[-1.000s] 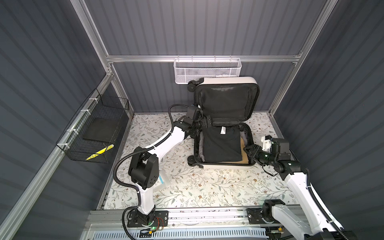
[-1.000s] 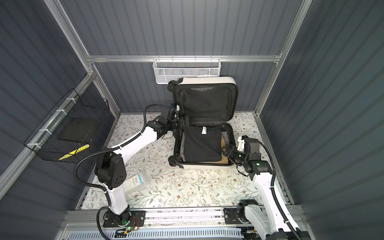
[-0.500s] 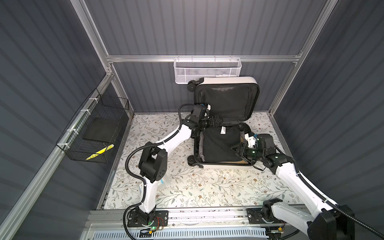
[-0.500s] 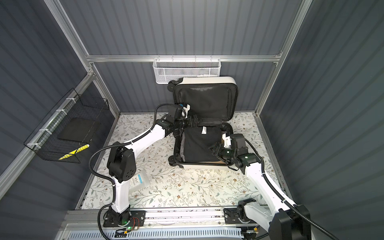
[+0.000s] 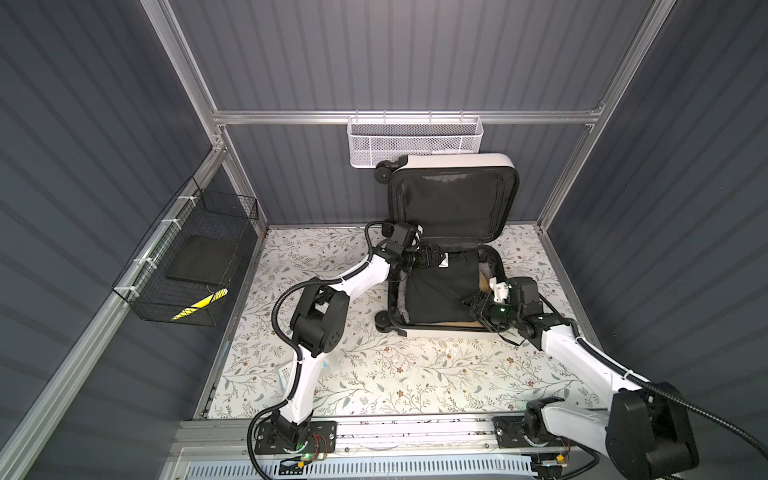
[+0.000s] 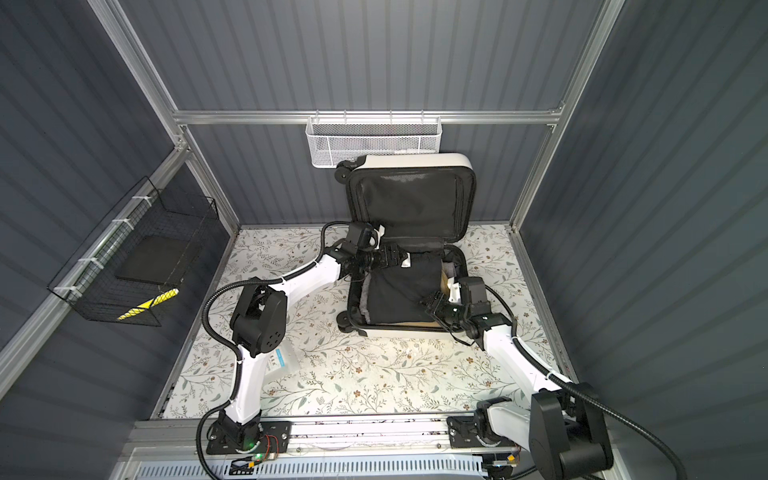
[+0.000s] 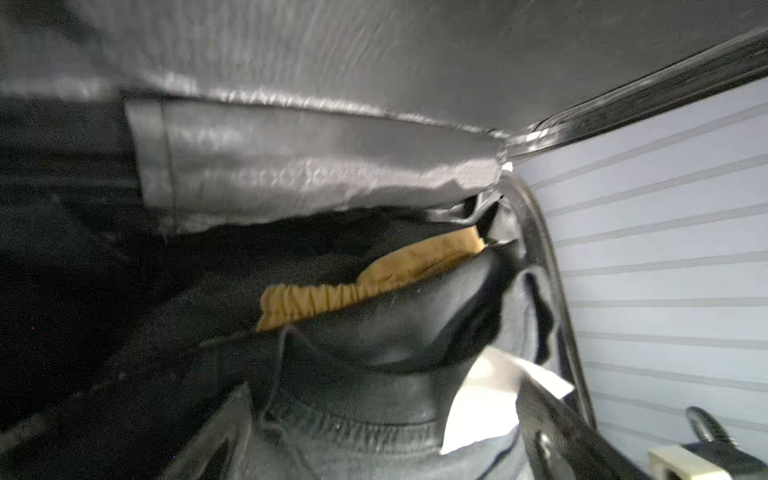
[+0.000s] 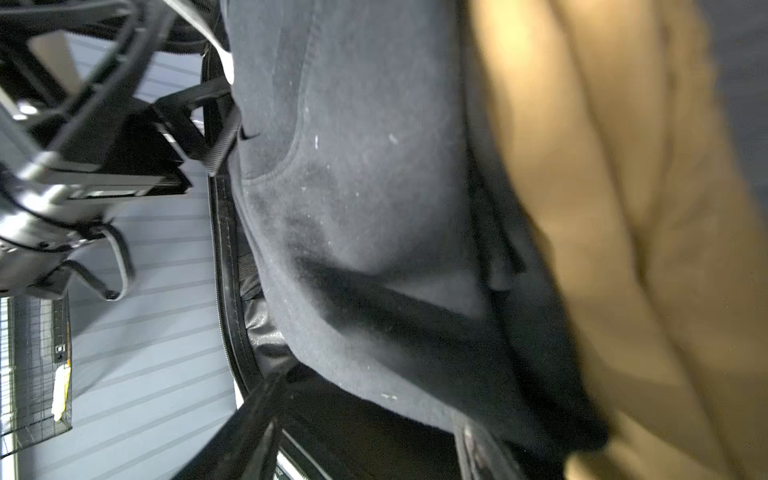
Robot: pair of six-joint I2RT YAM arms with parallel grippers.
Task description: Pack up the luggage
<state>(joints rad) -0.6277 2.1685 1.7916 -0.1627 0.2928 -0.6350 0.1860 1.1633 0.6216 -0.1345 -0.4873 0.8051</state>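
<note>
While it gapes, luggage (image 5: 457,160): 1 o'clock on mat (image 5: 415,374)
my left claw (image 5: 436,258): wide, 12 o'clock of black garment (image 5: 440,295)
my right claw (image 5: 477,306): 4 o'clock, cannot tell width

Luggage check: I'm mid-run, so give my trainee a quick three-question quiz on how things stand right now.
1. True or false: the luggage is zipped shut.
2. What lies topmost in its lower half? A) black garment B) white towel C) blue bottle
3. Fill in: the ___ gripper is at the hinge end.
Key: 1 false; 2 A; 3 left gripper.
</note>
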